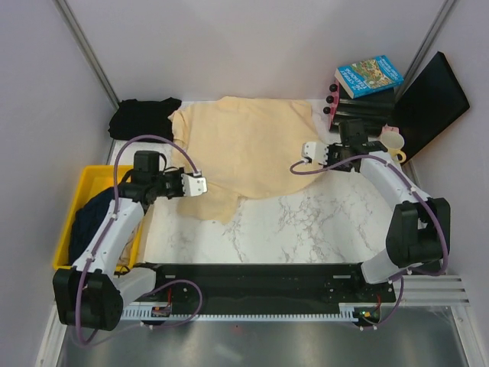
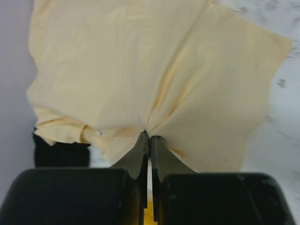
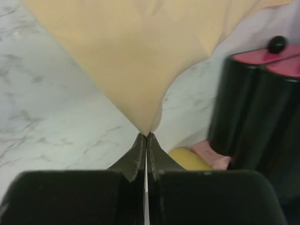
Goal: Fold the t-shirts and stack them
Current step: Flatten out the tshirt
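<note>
Cream-yellow t-shirt (image 1: 241,145), spread, creased, claw-pinched

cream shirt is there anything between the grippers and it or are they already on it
Nothing visible stands between them. The left gripper and the right gripper are each shut on an edge of the cream shirt. The black shirt lies by its far left corner, away from both grips.
</note>
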`<control>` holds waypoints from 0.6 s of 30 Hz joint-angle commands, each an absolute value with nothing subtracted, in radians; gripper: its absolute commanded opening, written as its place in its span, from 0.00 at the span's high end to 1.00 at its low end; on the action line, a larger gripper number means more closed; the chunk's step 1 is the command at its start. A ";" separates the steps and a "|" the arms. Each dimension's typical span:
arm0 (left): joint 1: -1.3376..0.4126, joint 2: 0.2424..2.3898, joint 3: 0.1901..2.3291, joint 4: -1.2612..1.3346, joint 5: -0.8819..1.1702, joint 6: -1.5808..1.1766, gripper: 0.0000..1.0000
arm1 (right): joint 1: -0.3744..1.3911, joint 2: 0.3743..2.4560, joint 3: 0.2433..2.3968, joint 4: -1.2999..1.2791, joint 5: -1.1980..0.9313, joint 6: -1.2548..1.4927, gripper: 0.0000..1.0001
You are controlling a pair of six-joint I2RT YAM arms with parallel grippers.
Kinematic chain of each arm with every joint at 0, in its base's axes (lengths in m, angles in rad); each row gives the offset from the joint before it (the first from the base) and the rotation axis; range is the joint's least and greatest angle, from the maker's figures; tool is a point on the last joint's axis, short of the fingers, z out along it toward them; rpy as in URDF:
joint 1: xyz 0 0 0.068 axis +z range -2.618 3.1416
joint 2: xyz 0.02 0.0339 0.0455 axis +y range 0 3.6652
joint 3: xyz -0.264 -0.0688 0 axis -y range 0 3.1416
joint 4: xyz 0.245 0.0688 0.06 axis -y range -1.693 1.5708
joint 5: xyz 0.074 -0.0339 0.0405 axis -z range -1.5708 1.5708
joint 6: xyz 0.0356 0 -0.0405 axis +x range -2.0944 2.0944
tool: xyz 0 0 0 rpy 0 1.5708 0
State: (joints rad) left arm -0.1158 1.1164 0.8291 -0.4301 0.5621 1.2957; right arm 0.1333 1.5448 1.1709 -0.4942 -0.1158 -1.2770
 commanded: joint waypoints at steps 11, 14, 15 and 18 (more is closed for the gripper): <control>-0.117 1.302 0.971 -1.291 0.554 1.566 0.98 | 0.130 1.620 1.192 -1.161 -0.012 -1.469 1.00; -0.115 1.365 0.948 -1.337 0.505 1.568 0.98 | 0.130 1.611 1.166 -1.144 -0.006 -1.470 1.00; -0.114 1.371 0.936 -1.332 0.502 1.559 0.98 | 0.130 1.609 1.158 -1.138 -0.006 -1.468 1.00; -0.114 1.361 0.901 -1.306 0.483 1.565 0.98 | 0.129 1.597 1.140 -1.131 0.029 -1.457 1.00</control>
State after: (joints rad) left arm -0.1154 1.3701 0.9352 -1.2324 0.5243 1.5154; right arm 0.1329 1.6249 1.1606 -1.1000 -0.0078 -1.4418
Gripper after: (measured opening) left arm 0.033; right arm 0.009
